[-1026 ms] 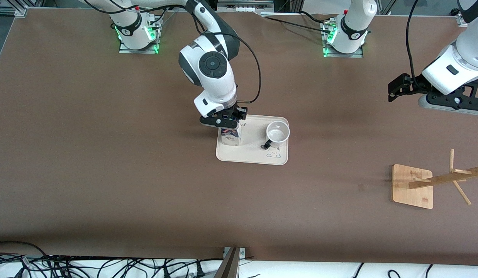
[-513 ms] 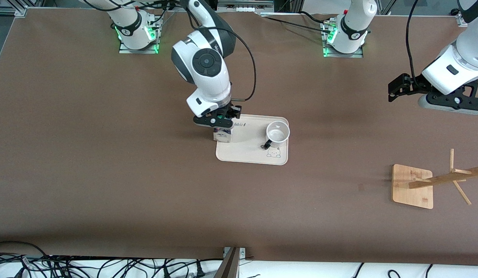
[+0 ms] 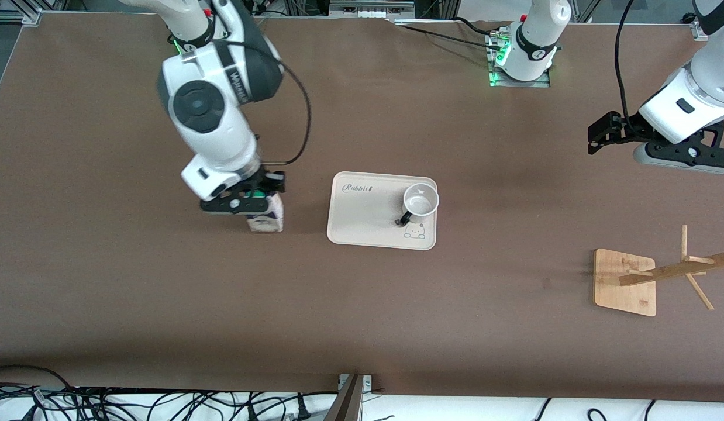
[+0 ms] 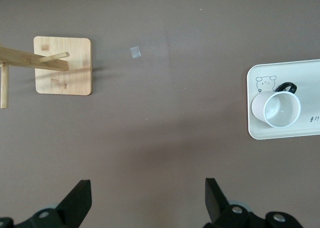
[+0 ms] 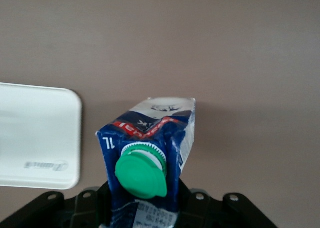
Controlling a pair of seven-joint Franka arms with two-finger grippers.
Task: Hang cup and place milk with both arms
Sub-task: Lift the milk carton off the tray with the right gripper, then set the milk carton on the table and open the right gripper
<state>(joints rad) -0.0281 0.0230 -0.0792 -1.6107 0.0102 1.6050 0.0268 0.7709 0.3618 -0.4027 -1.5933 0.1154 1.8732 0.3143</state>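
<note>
My right tool [image 3: 245, 204] is pinching the small dark blue and white gable-top milk carton [image 3: 265, 219] near its top, holding it upright over the bare brown tabletop [image 3: 134, 304], off the tray and toward the right arm's end. In my right wrist view the carton's round green screw cap [image 5: 141, 174] faces the camera, with the red band and white panel of the carton [image 5: 150, 153] above it and a rounded corner of the tray [image 5: 37, 135] showing beside it.

The cream-coloured rectangular tray [image 3: 362, 216] lies mid-tabletop. The small white mug with the thin black loop handle [image 3: 420, 202] stands upright on it, at the tray's end toward the left arm, its mouth open upward; a printed cartoon animal [image 3: 414, 231] sits on the tray just nearer the front camera than the mug.

My left tool [image 3: 599, 135] waits in the air over the tabletop at the left arm's end, its fingers [image 4: 80, 200] spread wide apart with nothing between them. From my left wrist view I see the mug [image 4: 281, 109] on the tray [image 4: 260, 73], and well apart from it the light bamboo rack with a square base and slanted pegs [image 4: 62, 65]. In the front view that rack [image 3: 625, 282] stands nearer the camera than my left tool's spot.
</note>
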